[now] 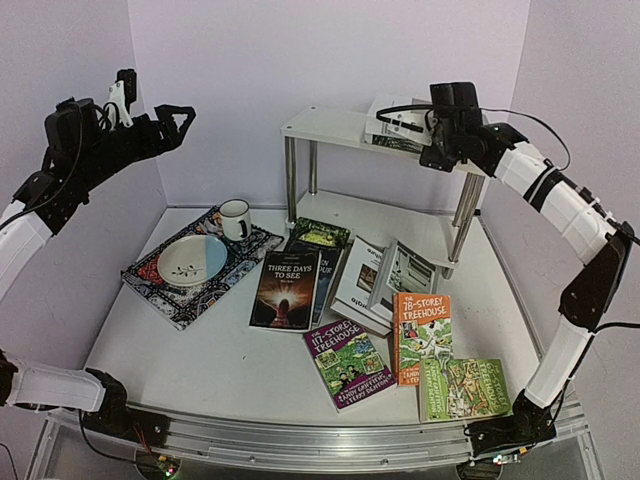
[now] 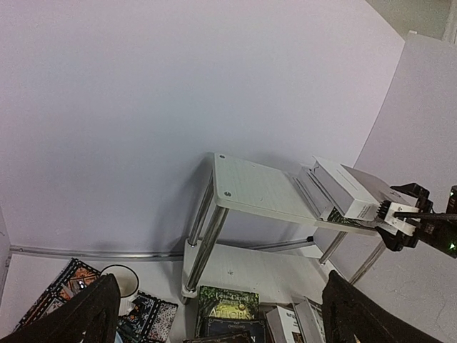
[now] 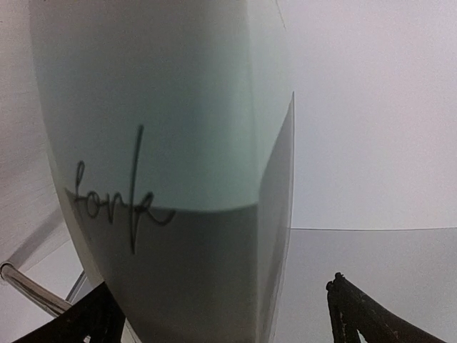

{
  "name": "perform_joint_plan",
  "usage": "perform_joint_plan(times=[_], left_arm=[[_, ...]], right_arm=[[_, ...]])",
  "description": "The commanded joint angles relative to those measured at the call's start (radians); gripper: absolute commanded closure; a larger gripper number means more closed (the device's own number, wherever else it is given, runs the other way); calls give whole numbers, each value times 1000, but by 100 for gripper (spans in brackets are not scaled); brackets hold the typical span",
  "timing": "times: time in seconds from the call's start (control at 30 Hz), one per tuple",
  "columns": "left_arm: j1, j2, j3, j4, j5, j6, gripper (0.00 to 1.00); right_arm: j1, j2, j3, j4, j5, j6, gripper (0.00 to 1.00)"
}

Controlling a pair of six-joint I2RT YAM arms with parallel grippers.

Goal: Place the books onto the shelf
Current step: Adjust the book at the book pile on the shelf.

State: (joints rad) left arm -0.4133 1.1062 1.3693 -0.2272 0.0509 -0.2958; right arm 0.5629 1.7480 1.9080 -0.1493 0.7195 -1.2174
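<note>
The white shelf (image 1: 325,126) stands at the back on chrome legs. A small stack of books (image 1: 393,127) lies on its top board, seen as white and grey hardbacks (image 2: 350,189) in the left wrist view. My right gripper (image 1: 428,136) is at that stack's right end, open. A pale grey-green book (image 3: 178,143) fills the space between its fingers, with a gap to the right finger (image 3: 357,314). My left gripper (image 1: 155,105) hangs open high at the left, holding nothing. More books lie on the table: a dark novel (image 1: 287,288), a purple Treehouse (image 1: 349,362), an orange one (image 1: 422,335), a green one (image 1: 462,388) and white books (image 1: 375,280).
A patterned mat (image 1: 150,285) with a plate (image 1: 192,260) lies at the left of the table, a white mug (image 1: 235,218) beside it. A green-covered book (image 1: 320,234) lies near the shelf's left legs. The lower shelf board (image 1: 410,225) is bare.
</note>
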Motion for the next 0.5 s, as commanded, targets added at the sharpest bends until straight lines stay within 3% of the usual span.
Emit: perform_joint_plan(times=[0.0,0.47], left_arm=[[-1,-17,1,28,8,-8,0],[-1,-14,1,28,4,-3,0]], right_arm=[[20,-18,71,7,-7,37,2],[113,-136,42,-67,-109,143,2]])
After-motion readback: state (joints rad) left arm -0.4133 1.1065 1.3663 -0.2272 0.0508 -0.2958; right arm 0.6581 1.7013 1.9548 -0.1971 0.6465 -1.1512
